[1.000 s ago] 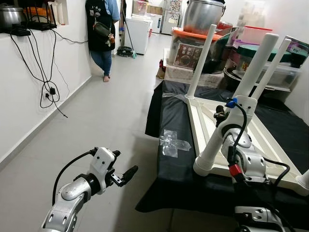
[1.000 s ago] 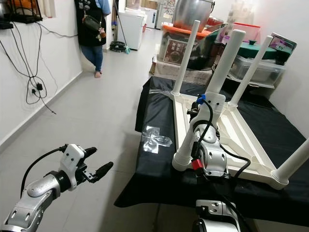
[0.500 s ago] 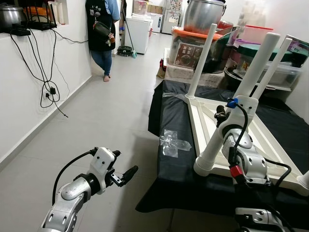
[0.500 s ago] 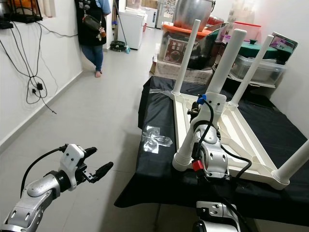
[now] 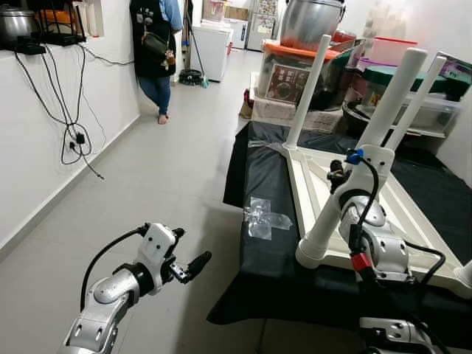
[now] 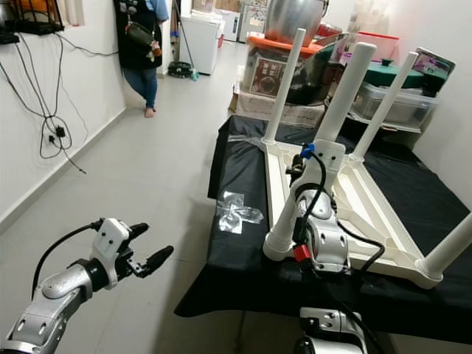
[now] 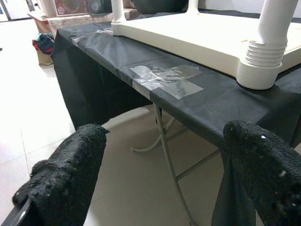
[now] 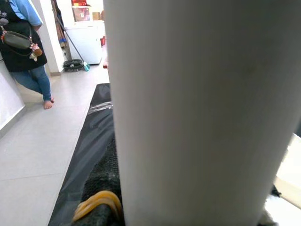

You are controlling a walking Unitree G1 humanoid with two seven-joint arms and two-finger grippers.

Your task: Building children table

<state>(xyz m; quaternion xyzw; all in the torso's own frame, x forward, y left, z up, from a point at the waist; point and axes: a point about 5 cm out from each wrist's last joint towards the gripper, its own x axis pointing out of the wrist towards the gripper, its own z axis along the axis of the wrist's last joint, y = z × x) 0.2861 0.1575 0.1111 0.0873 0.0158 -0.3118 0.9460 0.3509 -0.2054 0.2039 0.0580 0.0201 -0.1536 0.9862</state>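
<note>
A white wall with dangling black cables [image 5: 70, 125] borders the pale tiled floor [image 5: 169, 184], where a person [image 5: 155, 51] stands far down the corridor. The robot's left hand [image 5: 193, 264] hangs over the floor beside the tabletop, fingers [image 7: 70, 174] spread wide and holding nothing. A black cloth covers the tabletop [image 5: 262, 262], with clear tape [image 5: 265, 217] stuck near its edge. The white children's table [image 5: 398, 214] lies upside down on it, legs pointing up. The right hand [image 5: 341, 177] is gripping the nearest leg [image 5: 354, 173]. Storage bins [image 5: 295, 74] and a big steel pot [image 5: 310, 22] crowd the far end.
</note>
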